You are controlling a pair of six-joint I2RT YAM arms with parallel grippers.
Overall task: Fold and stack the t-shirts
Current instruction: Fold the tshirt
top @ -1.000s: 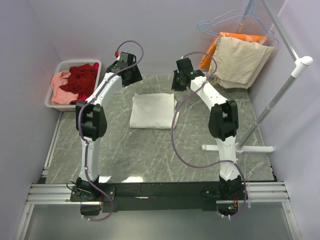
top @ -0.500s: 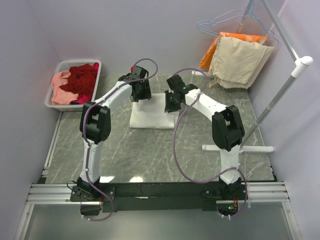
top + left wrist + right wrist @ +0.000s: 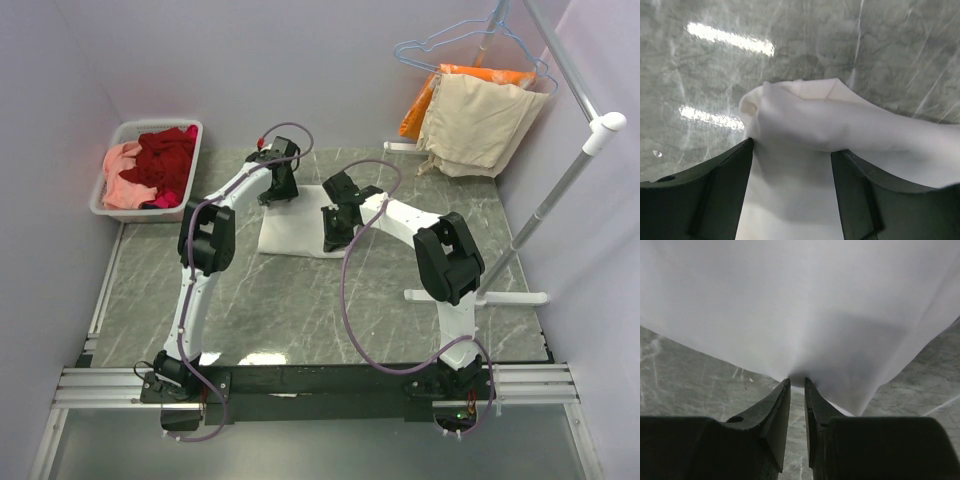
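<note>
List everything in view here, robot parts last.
white t-shirt: one, folded, table centre
dark red t-shirts: count unclear, in basket
salmon pink t-shirt: at least one, in basket
basket: one, white, far left
hangers: a few, pale blue, on rack
orange cloth: one, hung on rack
beige cloth: one, hung before the orange
rack: one, white and silver, right side
table: one, grey marble
left gripper: one, black, open over shirt's far left corner
right gripper: one, black, nearly shut at shirt's near edge, by the right corner

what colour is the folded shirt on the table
The folded shirt is plain white, no print showing. It shows best in the top view.
</note>
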